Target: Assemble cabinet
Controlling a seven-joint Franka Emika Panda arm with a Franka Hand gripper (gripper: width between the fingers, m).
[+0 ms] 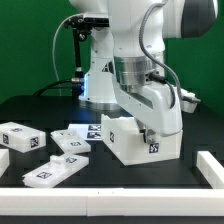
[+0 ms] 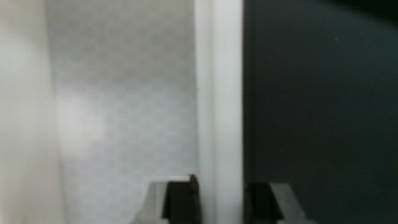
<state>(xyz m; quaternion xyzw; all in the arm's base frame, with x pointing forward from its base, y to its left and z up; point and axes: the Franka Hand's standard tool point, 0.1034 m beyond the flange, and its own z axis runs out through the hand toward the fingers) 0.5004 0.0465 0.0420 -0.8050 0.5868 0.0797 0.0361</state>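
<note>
The cabinet [image 1: 125,148] is a white thin-walled box with a black-and-white tag on its front, standing on the black table right of centre in the exterior view. My gripper [image 1: 148,132] reaches down onto its upper right part. In the wrist view one thin white cabinet wall [image 2: 217,90] runs straight between my fingers, with the pale inner side on one side and the black table on the other. My gripper [image 2: 219,203] straddles this wall edge, and both dark pads [image 2: 180,202] press against it. The fingertips are hidden by the cabinet in the exterior view.
Three loose white tagged pieces lie at the exterior view's left: one [image 1: 22,137] at the far left, one [image 1: 70,143] nearer the cabinet, one [image 1: 55,171] in front. The marker board [image 1: 85,130] lies behind them. A white rail [image 1: 210,166] borders the table's front and right.
</note>
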